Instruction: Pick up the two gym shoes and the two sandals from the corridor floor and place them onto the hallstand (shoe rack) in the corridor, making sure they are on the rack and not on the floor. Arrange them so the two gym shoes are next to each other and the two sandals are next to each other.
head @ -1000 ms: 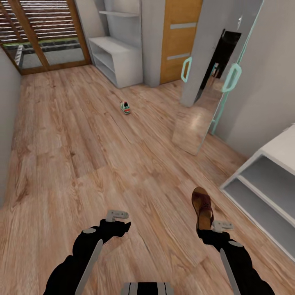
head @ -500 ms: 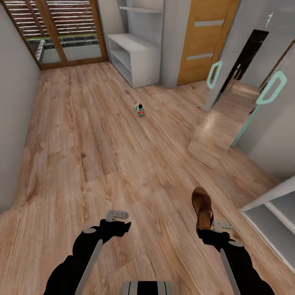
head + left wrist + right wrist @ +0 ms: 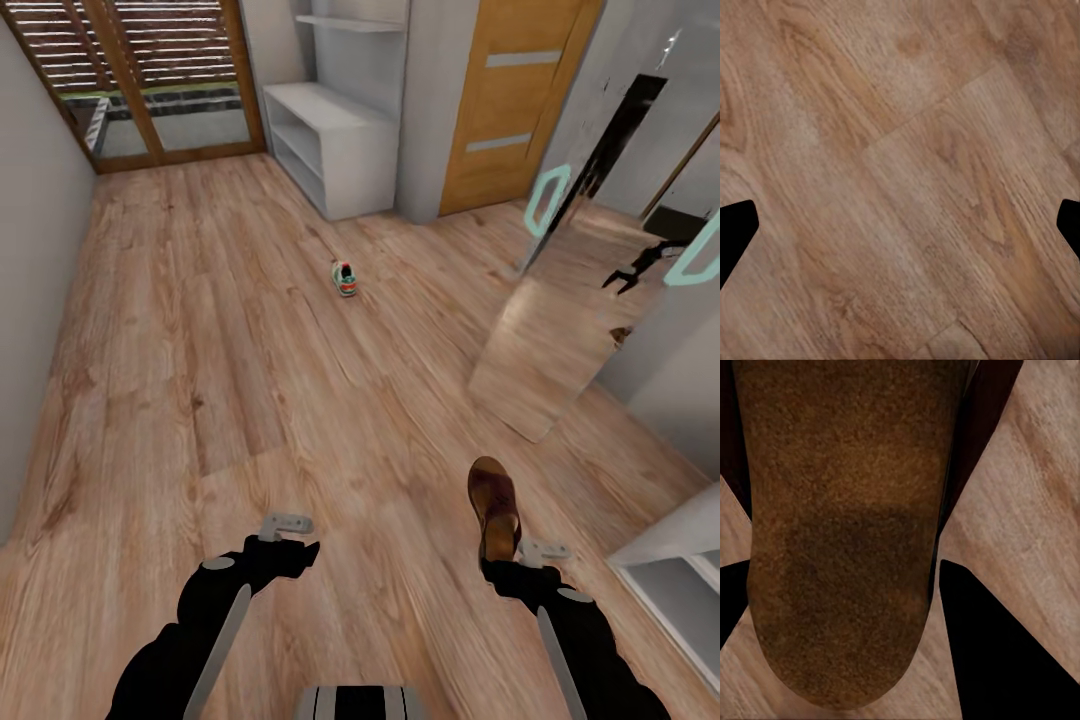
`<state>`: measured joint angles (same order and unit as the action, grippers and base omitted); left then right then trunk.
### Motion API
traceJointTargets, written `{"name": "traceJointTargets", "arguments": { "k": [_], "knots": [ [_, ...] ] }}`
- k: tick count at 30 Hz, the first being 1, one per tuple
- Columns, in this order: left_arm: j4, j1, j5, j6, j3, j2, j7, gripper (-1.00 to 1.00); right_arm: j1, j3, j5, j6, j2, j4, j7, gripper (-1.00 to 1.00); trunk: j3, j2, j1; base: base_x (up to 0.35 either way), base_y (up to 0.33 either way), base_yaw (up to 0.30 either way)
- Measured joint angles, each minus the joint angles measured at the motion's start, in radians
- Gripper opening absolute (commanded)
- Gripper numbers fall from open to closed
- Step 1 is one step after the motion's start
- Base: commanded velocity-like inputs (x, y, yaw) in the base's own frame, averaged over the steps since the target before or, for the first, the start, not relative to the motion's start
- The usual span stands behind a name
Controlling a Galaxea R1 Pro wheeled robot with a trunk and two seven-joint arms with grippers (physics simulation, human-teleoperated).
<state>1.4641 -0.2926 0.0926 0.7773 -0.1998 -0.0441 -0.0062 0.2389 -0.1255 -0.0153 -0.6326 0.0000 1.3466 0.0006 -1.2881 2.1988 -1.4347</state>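
Right fingers (image 3: pixel 500 560) pinch a sandal (image 3: pixel 494 505), toe forward above the floor (image 3: pixel 200 330); left fingers (image 3: pixel 290 540) spread, empty. Keep the pinch firm and the sandal level while wheeling toward the far shoe, not the rack (image 3: pixel 672 575) at right.

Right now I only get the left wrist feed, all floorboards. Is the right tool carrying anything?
Observer: Yes. The right tool is shut on a brown sandal, toe pointing forward, held above the floor.
Operator: Any gym shoe ahead?
Observer: One gym shoe lies on the floor, mid-corridor, apart from everything else.
Operator: Any shelving around?
Observer: A grey shelf unit stands against the far wall beyond the shoe, and the corner of another grey unit shows close by on the robot's right.
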Motion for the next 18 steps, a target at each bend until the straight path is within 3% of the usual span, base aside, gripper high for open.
{"name": "traceJointTargets", "arguments": {
  "k": [8,18],
  "knots": [
    [0.0,0.0,0.0,0.0,0.0,0.0,0.0,1.0,0.0,0.0,-0.001,0.0,0.0,0.0,0.0,-1.0,0.0,0.0,0.0,0.334,0.012,0.0],
    [0.0,0.0,0.0,0.0,0.0,0.0,-0.001,1.0,0.0,0.0,0.0,0.0,0.0,-0.001,0.0,-1.0,0.0,0.0,0.0,0.334,0.102,0.0]
  ]
}}
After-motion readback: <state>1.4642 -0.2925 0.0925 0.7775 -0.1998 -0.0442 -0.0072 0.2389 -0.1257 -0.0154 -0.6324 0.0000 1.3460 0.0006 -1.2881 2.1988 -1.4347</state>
